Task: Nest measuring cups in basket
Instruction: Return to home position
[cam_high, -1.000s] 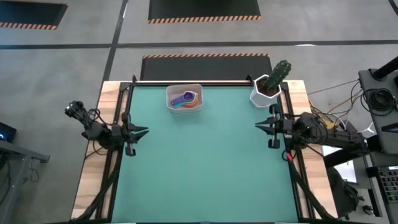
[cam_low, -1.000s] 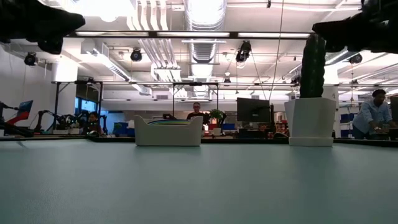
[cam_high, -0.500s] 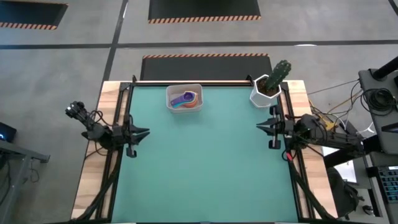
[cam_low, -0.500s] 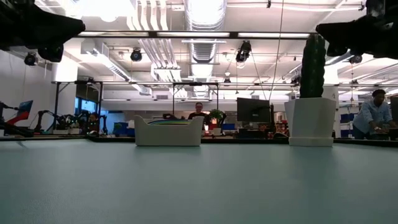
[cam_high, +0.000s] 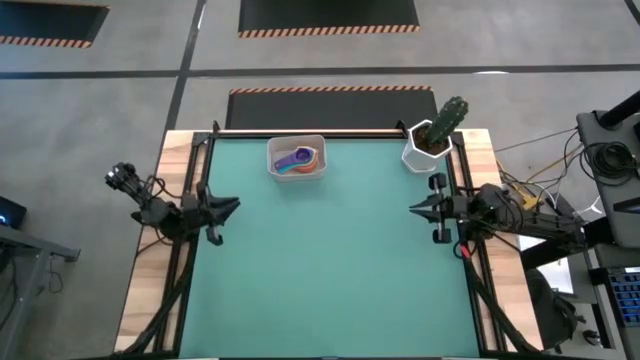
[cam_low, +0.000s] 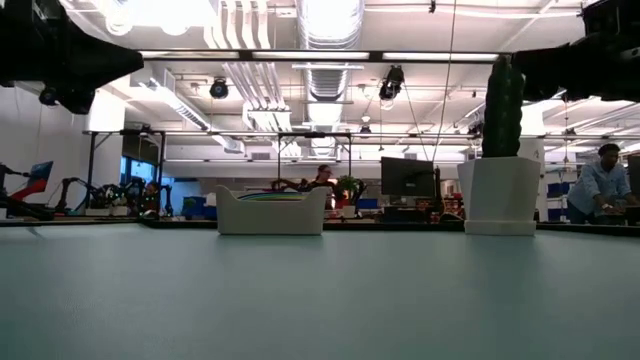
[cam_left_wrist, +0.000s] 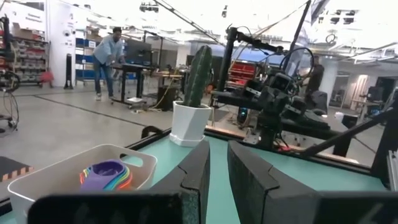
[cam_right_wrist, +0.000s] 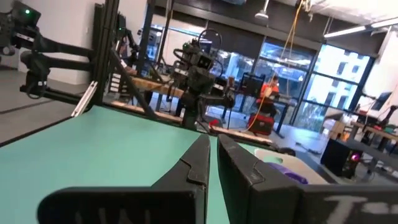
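The measuring cups (cam_high: 297, 160) sit nested inside the white basket (cam_high: 297, 141), purple on top; they also show in the left wrist view (cam_left_wrist: 104, 174). The basket rests on its base at the table's far edge, left of centre (cam_low: 270, 212). My left gripper (cam_high: 236, 208) hovers at the table's left edge, pointing level toward the right, its fingers (cam_left_wrist: 198, 163) a narrow slit apart with nothing between them. My right gripper (cam_high: 412, 208) hovers at the right edge, pointing left, shut and empty (cam_right_wrist: 212, 146). Both stand well clear of the basket.
A white faceted pot with a green cactus (cam_high: 428, 150) stands at the far right corner, close to my right arm. The green mat (cam_high: 330, 270) lies between the two grippers. Black frame rails (cam_high: 190, 250) run along both side edges. A person (cam_low: 600, 180) stands in the room behind.
My left gripper has rolled a little about the line it points along. The basket and the cups have stayed where they were.
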